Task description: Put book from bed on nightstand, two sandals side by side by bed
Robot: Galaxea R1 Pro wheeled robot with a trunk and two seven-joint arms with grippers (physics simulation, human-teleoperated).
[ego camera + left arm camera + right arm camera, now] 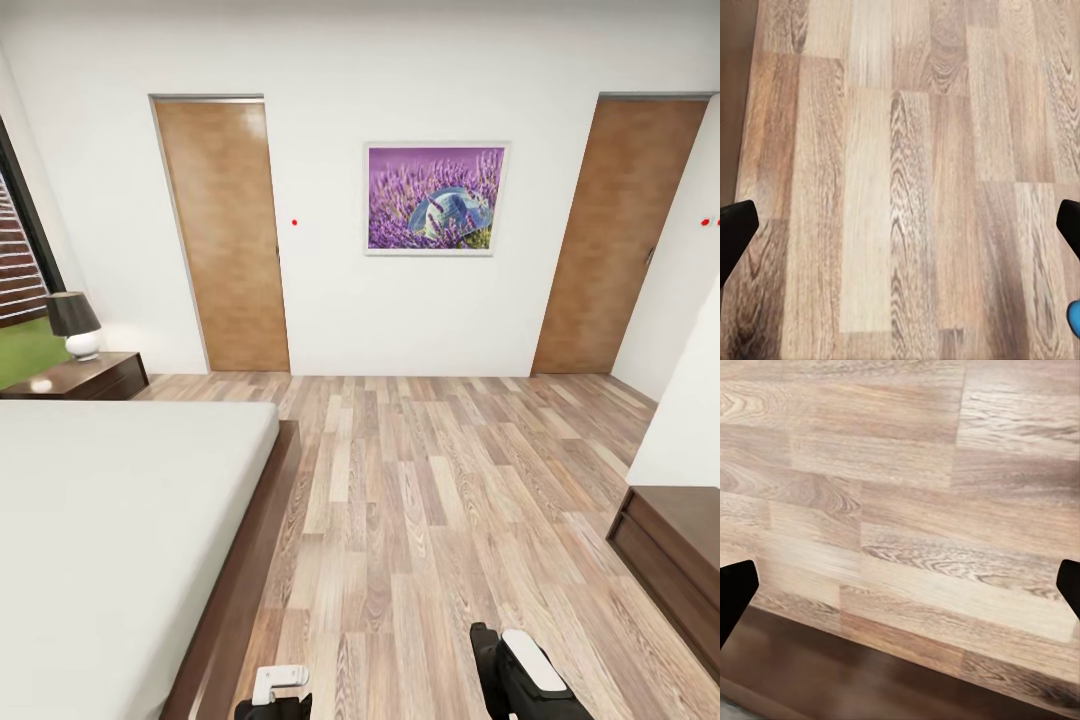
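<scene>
Bed [110, 520] at left, grey mattress bare; nightstand [85, 377] beyond it carries a lamp [75, 325]. Both arms low, aimed at the plank floor [440, 500] — left gripper [900, 232] and right gripper [900, 589] jaws wide, empty. Blue sandal [1074, 321] edge just below the right fingertip in the left wrist view. Floor open toward two doors.

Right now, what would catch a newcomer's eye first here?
The purple flower picture on the far white wall, between two wooden doors. Then the bed with its grey mattress at the left, a nightstand with a black-shaded lamp beyond it.
</scene>
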